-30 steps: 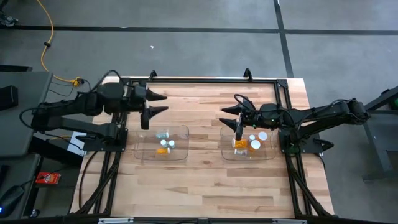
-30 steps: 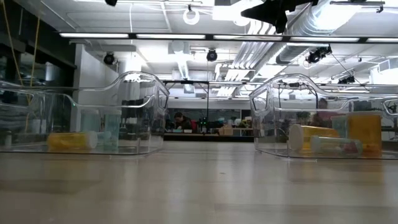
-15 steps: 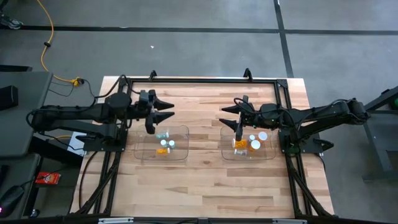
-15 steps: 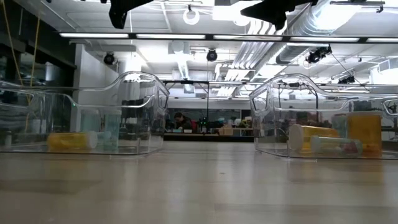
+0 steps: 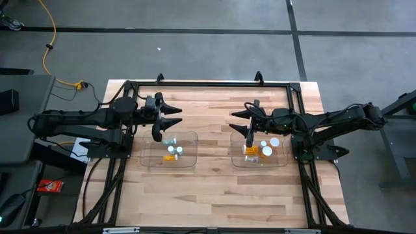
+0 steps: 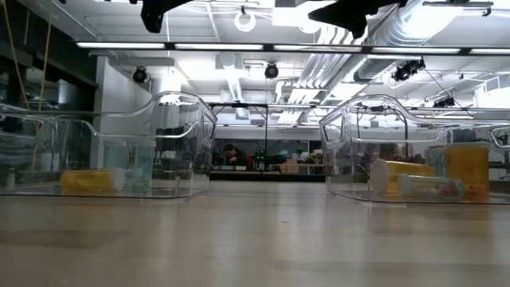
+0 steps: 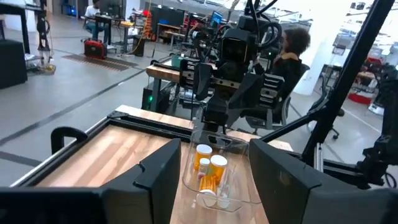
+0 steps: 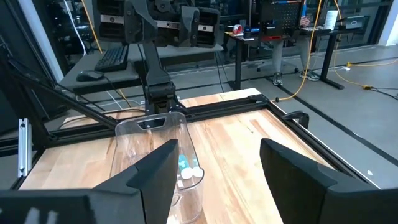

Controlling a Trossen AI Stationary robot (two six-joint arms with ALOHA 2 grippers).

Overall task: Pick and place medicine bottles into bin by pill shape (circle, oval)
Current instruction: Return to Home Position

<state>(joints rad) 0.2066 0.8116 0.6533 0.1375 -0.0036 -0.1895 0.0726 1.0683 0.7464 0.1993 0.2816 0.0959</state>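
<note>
Left pincer (image 5: 175,114) hangs high over the desk (image 5: 214,188), by the far edge of the left bin (image 5: 190,164), its fingers spread wide with nothing between them. Right pincer (image 5: 233,121) hangs by the far inner corner of the right bin (image 5: 281,162), its fingers also spread and empty. The medicine bottles (image 5: 171,150) lie inside the two clear bins: a few amber and teal ones in the left, several more, mostly amber, in the right. The bins stand side by side, well apart, on the wooden desk.
</note>
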